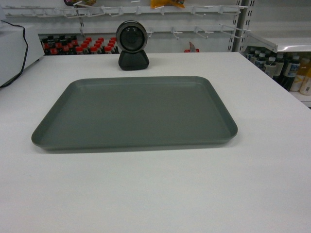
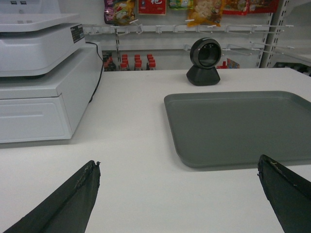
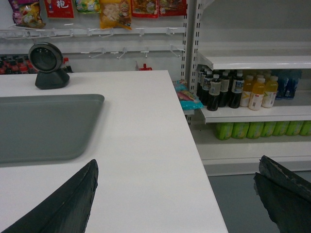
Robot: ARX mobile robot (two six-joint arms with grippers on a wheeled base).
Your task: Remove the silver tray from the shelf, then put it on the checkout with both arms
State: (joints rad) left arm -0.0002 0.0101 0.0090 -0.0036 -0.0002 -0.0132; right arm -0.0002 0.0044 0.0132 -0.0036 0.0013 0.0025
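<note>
The flat matte grey-green tray (image 1: pixel 134 112) lay on my white desk (image 1: pixel 160 194), before the round scanner (image 1: pixel 132 45). Both my left hand (image 2: pixel 180 194) and right hand (image 3: pixel 177 194) were spread apart, empty. It looked stiff, light, slippery; I'd grip opposite rims.

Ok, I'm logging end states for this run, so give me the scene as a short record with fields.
grey-green tray: flat on the checkout, empty, not held
scanner: upright behind the tray's far edge, apart from it
left gripper: open, over the checkout short of the tray's near left corner, holding nothing
right gripper: open, near the checkout's right edge, clear of the tray
cash register: on the checkout, left of the tray
drink bottles: on store shelves to the right
</note>
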